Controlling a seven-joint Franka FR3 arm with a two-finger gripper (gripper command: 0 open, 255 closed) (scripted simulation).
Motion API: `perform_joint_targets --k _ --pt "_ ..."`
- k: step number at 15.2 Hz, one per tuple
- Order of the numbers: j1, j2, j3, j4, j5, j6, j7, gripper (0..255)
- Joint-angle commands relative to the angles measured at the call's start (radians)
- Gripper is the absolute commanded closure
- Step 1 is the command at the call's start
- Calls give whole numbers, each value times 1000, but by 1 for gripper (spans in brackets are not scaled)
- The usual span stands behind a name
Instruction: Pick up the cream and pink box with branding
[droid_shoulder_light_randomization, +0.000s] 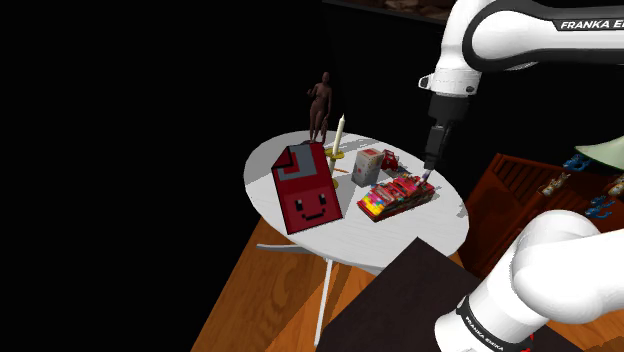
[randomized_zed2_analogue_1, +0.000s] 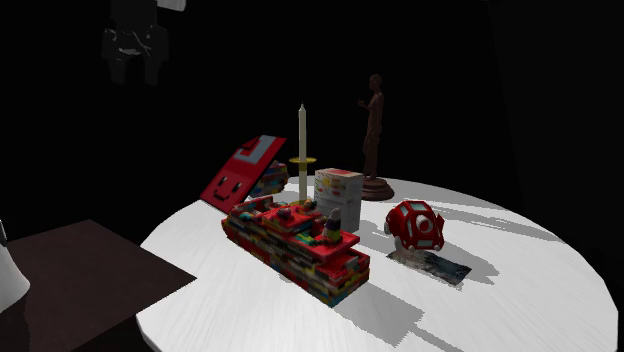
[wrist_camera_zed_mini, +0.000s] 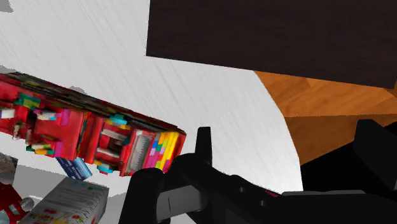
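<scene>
Pincer (droid_shoulder_light_randomization: 428, 172): hangs over the white table (droid_shoulder_light_randomization: 420, 235), above one end of the red brick toy (droid_shoulder_light_randomization: 398, 195); it is spread open.
Cream and pink box (randomized_zed2_analogue_1: 337, 196): upright on the table, just behind the brick toy and beside the candle (randomized_zed2_analogue_1: 302, 140), apart from the pincer.

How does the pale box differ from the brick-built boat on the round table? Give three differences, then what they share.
The pale box stands upright, taller than wide; the brick-built boat lies long and low. The box is greyish white with small coloured marks; the boat is mostly red with many-coloured bricks. The box has flat faces; the boat is stepped and knobbly. Both rest on the white table.
</scene>
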Motion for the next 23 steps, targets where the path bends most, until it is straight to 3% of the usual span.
perform_joint_targets --k 1,7,12,15,19,23 --pt "2 39 -58 0 -32 56 -91 0" --pt "24 196 -228 48 -82 210 -356 0" --pt "70 377 -365 137 -51 328 -594 0" --pt "104 507 -440 209 11 386 -752 0" --pt "131 705 -515 330 151 434 -986 0" --pt "102 917 -527 479 325 434 -1219 0"
